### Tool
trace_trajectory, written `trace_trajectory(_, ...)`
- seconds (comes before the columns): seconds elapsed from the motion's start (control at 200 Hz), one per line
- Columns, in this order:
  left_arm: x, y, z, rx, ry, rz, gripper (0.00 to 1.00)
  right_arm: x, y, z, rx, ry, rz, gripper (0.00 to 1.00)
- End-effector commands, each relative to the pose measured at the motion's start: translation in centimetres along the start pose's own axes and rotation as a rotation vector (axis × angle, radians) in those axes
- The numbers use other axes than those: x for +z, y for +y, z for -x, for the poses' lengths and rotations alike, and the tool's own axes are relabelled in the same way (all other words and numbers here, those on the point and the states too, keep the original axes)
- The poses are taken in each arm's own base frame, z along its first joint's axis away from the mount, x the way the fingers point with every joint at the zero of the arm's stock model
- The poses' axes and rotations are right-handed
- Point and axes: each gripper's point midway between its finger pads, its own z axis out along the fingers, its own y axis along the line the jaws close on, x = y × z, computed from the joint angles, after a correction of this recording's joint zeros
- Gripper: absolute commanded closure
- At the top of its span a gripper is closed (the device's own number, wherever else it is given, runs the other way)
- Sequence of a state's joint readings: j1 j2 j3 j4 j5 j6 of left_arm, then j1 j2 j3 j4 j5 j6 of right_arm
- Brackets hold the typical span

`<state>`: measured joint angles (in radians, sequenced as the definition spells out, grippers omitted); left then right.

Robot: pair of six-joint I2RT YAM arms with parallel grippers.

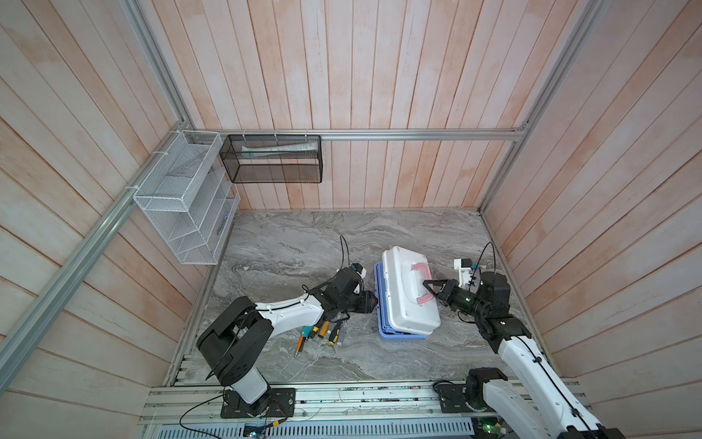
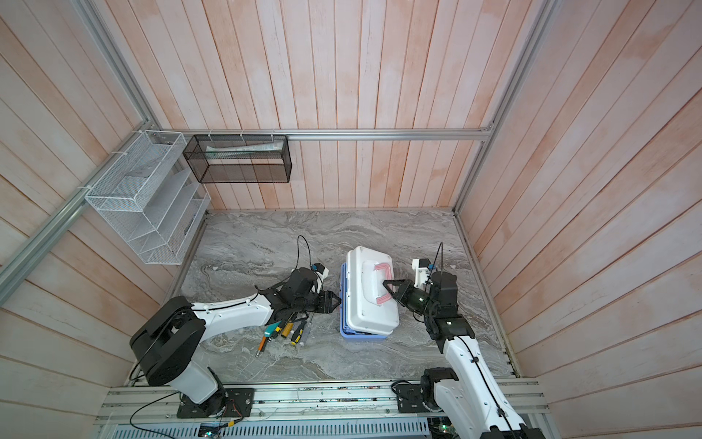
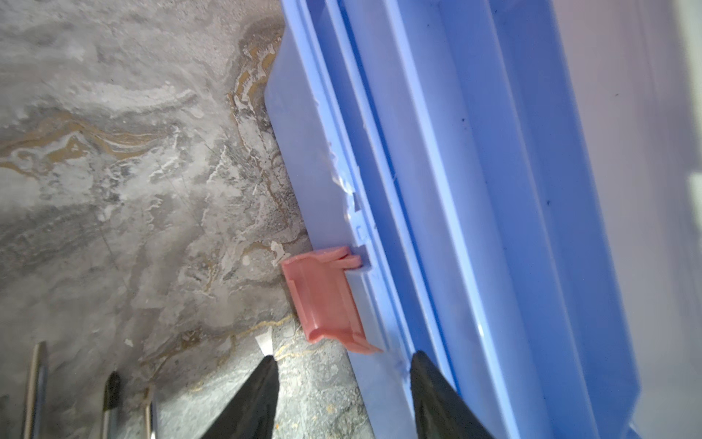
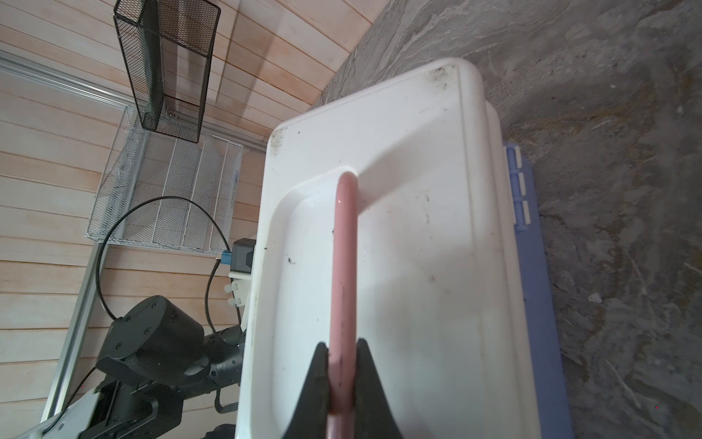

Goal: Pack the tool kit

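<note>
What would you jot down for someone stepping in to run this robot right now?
Right gripper: shut on the pink handle, holding the white lid lifted open at the latch side of the blue base.
Left gripper: open, holding nothing, at the base's wall by the pink latch.
Tools: heaped on the table, left of the base.
Done: lid partly opened.
Left: tools into the base, lid down, latch closed.
</note>
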<state>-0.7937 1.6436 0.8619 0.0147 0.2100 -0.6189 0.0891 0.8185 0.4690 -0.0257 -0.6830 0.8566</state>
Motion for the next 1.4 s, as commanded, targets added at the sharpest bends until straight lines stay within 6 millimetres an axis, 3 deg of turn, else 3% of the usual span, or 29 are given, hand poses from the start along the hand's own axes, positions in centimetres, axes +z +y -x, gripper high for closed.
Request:
trace_trajectory(0.0, 0.4, -1.3, 0.7, 0.032, -0.006, -0.037, 0.42, -0.5, 1.9, 0.4, -0.061, -0.014, 0.073, 1.00)
trace_trajectory(0.34, 1.4, -0.7, -0.3, 0.027, 0.027, -0.025, 0.42, -0.5, 2.2, 0.5, -0.060, -0.018, 0.082, 1.00)
trace_trajectory(0.635, 2.0, 3.5, -3.5, -0.018, 0.100, 0.119, 0.42, -1.1, 2.9, 1.6, -0.095, -0.036, 0.051, 1.00)
trace_trajectory(0.865, 1.4, 5.5, -4.6, -0.059, 0.114, 0.162, 0.42, -2.2, 1.0, 2.5, -0.099, -0.057, -0.038, 1.00)
trace_trajectory(1.095, 0.3, 7.1, -4.4, -0.081, 0.098, 0.194, 0.42, -4.5, -1.7, 4.4, -0.170, -0.133, -0.285, 1.00)
trace_trajectory(1.315, 0.1, 7.2, -4.2, -0.082, 0.096, 0.194, 0.42, -5.5, -3.7, 4.9, -0.193, -0.131, -0.413, 1.00)
trace_trajectory(1.395, 0.0, 6.8, -3.8, -0.086, 0.087, 0.181, 0.42, -5.5, -3.4, 5.0, -0.194, -0.138, -0.393, 1.00)
